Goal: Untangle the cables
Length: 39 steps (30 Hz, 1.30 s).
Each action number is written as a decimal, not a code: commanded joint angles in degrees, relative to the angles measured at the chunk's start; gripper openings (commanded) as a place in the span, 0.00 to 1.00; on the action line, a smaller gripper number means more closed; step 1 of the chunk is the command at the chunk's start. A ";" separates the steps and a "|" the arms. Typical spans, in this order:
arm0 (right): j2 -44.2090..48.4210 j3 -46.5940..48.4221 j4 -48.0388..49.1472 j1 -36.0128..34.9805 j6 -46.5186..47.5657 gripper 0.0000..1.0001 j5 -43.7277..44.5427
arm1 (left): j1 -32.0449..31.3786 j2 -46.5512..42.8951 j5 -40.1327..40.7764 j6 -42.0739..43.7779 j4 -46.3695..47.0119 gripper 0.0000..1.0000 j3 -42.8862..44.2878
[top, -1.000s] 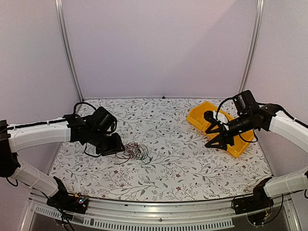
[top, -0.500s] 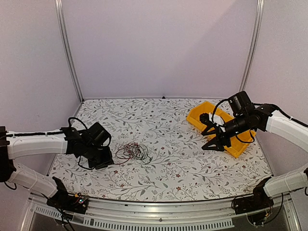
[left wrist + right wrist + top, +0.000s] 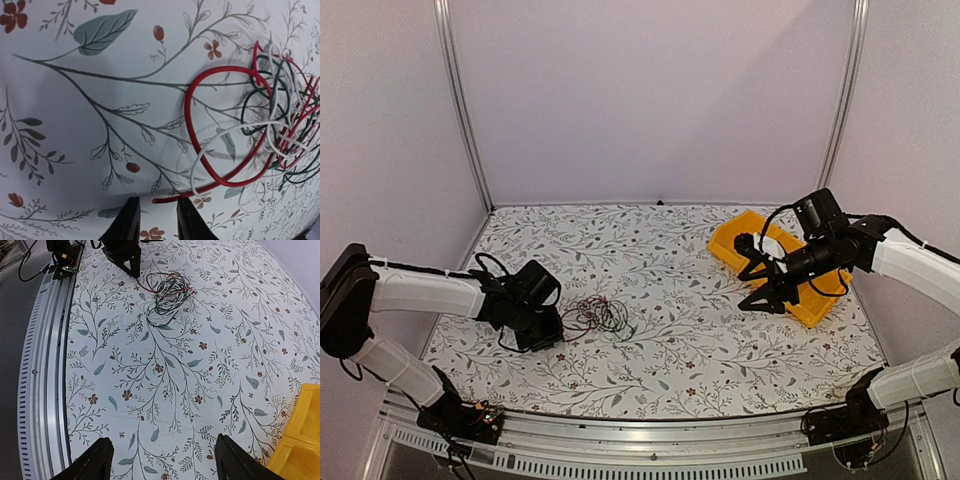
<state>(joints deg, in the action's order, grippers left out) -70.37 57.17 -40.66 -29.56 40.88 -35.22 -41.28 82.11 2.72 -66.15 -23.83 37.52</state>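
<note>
Table [image 3: 670, 350]: the cables [image 3: 595, 316] lie left of centre, just ahead of your left gripper [image 3: 156, 220]. A red end sits at its tips; jaws narrowly parted, nothing pinched. Your right gripper [image 3: 162, 460] gapes empty by the yellow bin [image 3: 820, 300]. Against a second ago, left jaws are narrower and the arm sits nearer the near edge. Bare table lies between clump and bin.

Red, green, white cables [image 3: 592, 315]; floral table [image 3: 670, 345]

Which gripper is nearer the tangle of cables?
Left. The left gripper sits at the left edge of the cables; the right gripper hovers far away, by the yellow bin.
</note>
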 commanded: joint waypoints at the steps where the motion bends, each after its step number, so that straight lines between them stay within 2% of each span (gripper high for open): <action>1: -0.38 1.04 0.76 -0.32 -0.72 0.74 0.41 | 1.05 2.83 -0.65 0.10 5.32 0.23 -0.32; 5: -0.24 0.28 1.18 -0.32 -0.72 0.74 0.80 | 1.28 5.04 -0.95 0.34 6.06 0.17 0.48; 9: 0.00 -0.30 1.56 -0.34 -0.88 0.74 1.16 | 1.46 6.50 -1.43 1.20 5.98 0.00 1.32; 13: -0.41 0.86 1.45 -0.34 -0.87 0.74 0.75 | 0.97 4.48 0.88 4.78 -0.11 0.00 5.55; 18: -2.26 8.46 0.57 -0.44 -0.40 0.71 -4.01 | -1.07 -4.49 5.28 14.02 -7.47 0.00 15.63; 25: -7.91 18.28 4.76 -3.68 -0.70 0.62 -9.08 | -1.18 -11.59 -2.12 22.80 -4.01 0.00 23.67; 31: -11.72 22.59 17.66 -8.95 -9.53 0.69 -10.43 | -1.54 -11.09 -8.19 25.54 -1.97 0.00 32.03; 39: -21.88 28.21 26.68 -17.42 -17.79 0.72 -7.21 | -2.97 -9.64 -11.81 23.56 0.96 0.00 38.85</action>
<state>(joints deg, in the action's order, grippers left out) -88.40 83.64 -21.28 -44.62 29.93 -43.68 -43.16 71.83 -5.72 -42.52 -25.87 73.52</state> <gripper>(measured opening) 0.715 0.002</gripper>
